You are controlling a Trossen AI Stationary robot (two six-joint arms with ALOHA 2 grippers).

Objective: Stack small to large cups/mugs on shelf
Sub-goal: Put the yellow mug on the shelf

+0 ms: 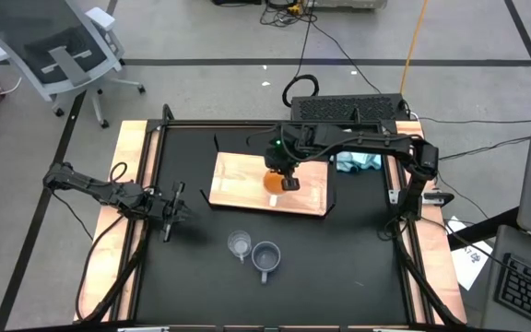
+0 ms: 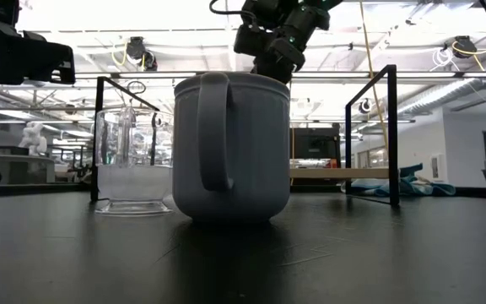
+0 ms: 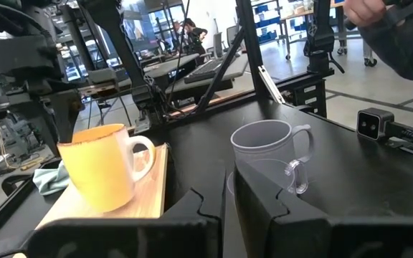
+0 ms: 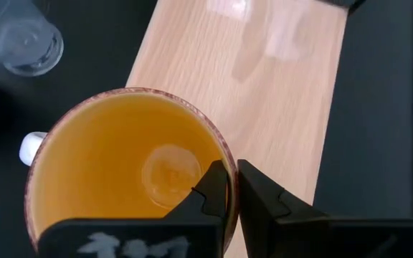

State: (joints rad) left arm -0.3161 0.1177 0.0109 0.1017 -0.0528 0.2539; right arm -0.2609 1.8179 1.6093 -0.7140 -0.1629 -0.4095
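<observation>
The orange mug (image 4: 131,172) with a white handle (image 4: 31,147) stands upright on the light-wood shelf (image 1: 247,184); it also shows in the left wrist view (image 3: 102,168). My right gripper (image 4: 231,190) is over it, shut on its rim; it also shows in the high view (image 1: 286,177). The blue-grey mug (image 1: 265,256) and the clear glass cup (image 1: 239,244) stand on their bases on the black table, nearer the front edge. My left gripper (image 1: 175,210) waits, shut and empty, at the table's left. My right gripper holds the orange mug's rim (image 4: 224,161) on the side away from the handle, one finger (image 4: 206,193) inside the mug and one (image 4: 264,197) outside. The fingers come from above, pointing down. The mug is upright, and in the left wrist view its base seems to rest on the shelf.
A light-blue cloth (image 1: 358,162) lies beyond the shelf's right end. A black metal frame (image 1: 155,138) runs round the table. The blue-grey mug (image 2: 230,148) and the glass cup (image 2: 133,165) stand close together. A keyboard (image 1: 344,109) lies off the table, to the right.
</observation>
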